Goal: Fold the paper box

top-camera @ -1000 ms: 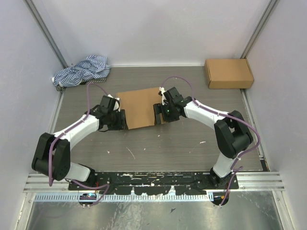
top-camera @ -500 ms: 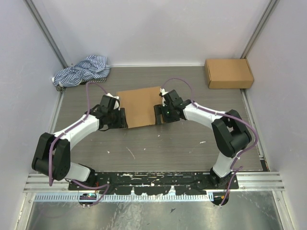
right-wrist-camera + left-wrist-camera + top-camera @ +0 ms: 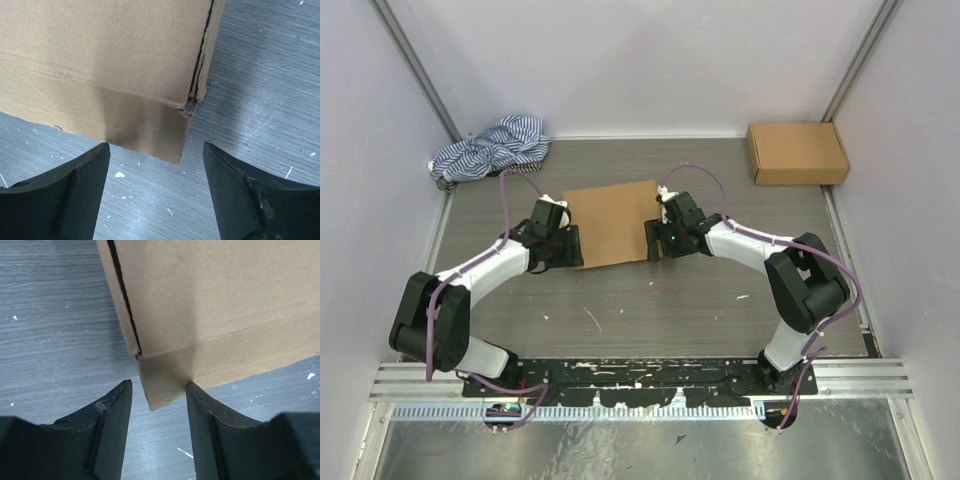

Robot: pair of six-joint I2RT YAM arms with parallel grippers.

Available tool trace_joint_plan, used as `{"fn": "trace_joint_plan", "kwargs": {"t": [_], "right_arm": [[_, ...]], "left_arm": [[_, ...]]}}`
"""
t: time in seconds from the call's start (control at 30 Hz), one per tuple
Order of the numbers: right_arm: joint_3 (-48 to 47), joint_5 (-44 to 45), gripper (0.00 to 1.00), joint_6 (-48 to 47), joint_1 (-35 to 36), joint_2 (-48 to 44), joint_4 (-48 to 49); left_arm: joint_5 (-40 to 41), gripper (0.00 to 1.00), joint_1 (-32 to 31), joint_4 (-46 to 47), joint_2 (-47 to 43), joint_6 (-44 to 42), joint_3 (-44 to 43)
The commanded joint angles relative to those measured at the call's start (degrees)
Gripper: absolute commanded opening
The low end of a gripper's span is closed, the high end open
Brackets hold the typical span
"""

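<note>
The paper box [image 3: 610,222] is a flat brown cardboard mailer lying closed at the middle of the table. My left gripper [image 3: 576,247] is at its near left corner. In the left wrist view the left gripper [image 3: 158,385] is open, with the box's corner flap [image 3: 165,382] just between the fingertips and touching the right finger [image 3: 212,430]. My right gripper [image 3: 653,241] is at the box's near right corner. In the right wrist view the right gripper [image 3: 155,145] is wide open, and the box's corner [image 3: 150,127] lies just ahead between the tips, untouched.
A second brown cardboard box [image 3: 797,152] sits at the back right by the wall. A blue-and-white striped cloth [image 3: 490,148] is bunched at the back left. Walls close in the table on three sides.
The right gripper has barely moved at the box's right edge. The left gripper has barely moved. The box stays in place.
</note>
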State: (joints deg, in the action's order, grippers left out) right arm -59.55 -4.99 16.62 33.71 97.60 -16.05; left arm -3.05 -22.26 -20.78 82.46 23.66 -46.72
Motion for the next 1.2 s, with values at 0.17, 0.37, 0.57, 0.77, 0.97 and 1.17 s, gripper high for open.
{"fn": "trace_joint_plan", "kwargs": {"t": [0.17, 0.37, 0.57, 0.77, 0.97, 1.17], "right_arm": [[1.5, 3.8, 0.79, 1.2, 0.4, -2.2, 6.1], [3.1, 2.0, 0.79, 0.8, 0.4, -10.0, 5.4], [-4.4, 3.2, 0.68, -1.3, 0.3, -13.0, 4.1], [-22.3, 3.4, 0.01, -2.9, -3.0, 0.7, 3.7], [-44.9, -2.2, 0.19, -4.0, -6.8, 21.0, 4.2], [-65.2, -8.3, 0.24, -5.7, -8.0, 39.3, 1.7]], "left_arm": [[7.3, 0.56, 0.1, 7.1, 2.5, 2.6, 3.4], [7.2, 0.56, 0.1, 5.6, -4.2, 3.0, 6.2], [1.0, 0.45, 0.1, 4.5, -16.0, 4.2, 8.3], [-10.7, 0.0, 0.0, 12.3, -16.7, 4.7, 11.5], [-11.5, 0.0, -0.1, 13.7, -10.9, 4.4, 12.5], [-9.5, 0.04, -0.4, 17.5, -5.9, 5.9, 13.8]]}}
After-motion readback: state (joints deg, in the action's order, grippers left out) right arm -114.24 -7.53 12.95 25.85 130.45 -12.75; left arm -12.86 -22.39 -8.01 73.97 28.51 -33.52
